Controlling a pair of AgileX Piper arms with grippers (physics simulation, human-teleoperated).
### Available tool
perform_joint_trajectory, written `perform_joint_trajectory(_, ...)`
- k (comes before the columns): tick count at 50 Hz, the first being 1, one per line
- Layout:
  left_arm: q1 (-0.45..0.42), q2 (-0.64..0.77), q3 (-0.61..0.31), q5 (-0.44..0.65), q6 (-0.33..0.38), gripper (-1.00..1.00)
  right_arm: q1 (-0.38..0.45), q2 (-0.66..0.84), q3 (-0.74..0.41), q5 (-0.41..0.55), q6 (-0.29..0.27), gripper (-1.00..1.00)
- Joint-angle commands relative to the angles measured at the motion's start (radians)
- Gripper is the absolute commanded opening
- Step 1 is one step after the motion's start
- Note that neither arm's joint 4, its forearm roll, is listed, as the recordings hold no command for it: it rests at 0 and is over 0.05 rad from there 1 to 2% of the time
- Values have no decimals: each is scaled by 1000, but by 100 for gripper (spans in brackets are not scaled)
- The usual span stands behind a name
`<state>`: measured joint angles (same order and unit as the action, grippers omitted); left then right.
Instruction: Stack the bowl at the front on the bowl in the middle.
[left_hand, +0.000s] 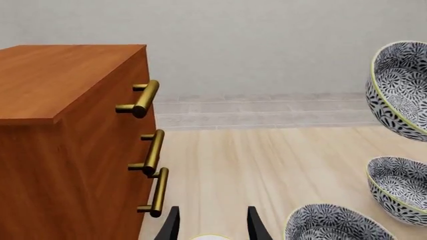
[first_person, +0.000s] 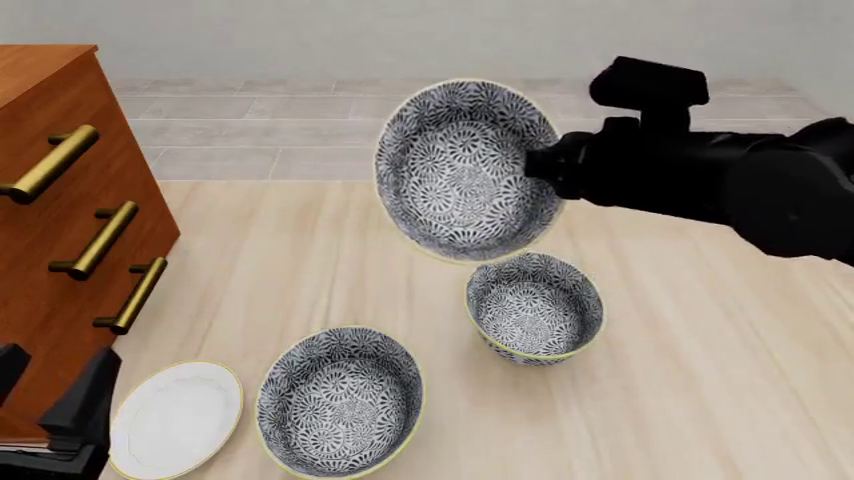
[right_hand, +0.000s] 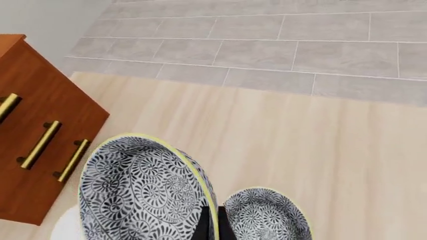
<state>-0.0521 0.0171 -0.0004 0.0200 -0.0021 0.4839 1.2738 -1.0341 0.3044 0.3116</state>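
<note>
In the front view the left hand (first_person: 54, 425) is cut off at the picture's lower left corner. The right hand (first_person: 545, 165) is in plain view to the right of the tilted grey-and-white flowered bowl (first_person: 461, 165), its fingertips at the bowl's rim. The brown wooden drawer cabinet (first_person: 60, 230) runs past the left edge.

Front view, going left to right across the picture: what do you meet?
Wooden drawer cabinet → white plate → bowl on the table near the camera → lifted bowl → bowl on the table beneath it → right gripper.

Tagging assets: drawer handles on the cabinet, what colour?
Brass-gold handles on the reddish-brown wooden cabinet; clearest in left wrist view.
</note>
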Motion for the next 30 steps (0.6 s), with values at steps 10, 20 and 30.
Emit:
perform_joint_trajectory(10,-3,-2,0,5,2,100,-50,-157,129,-10,16,-100)
perform_joint_trajectory(20,-2,11,0,-5,5,100,-70,-184,177,-31,36,-100)
perform_joint_trajectory(30,-2,20,-1,-8,23,100,-96,-185,190,-40,39,-100)
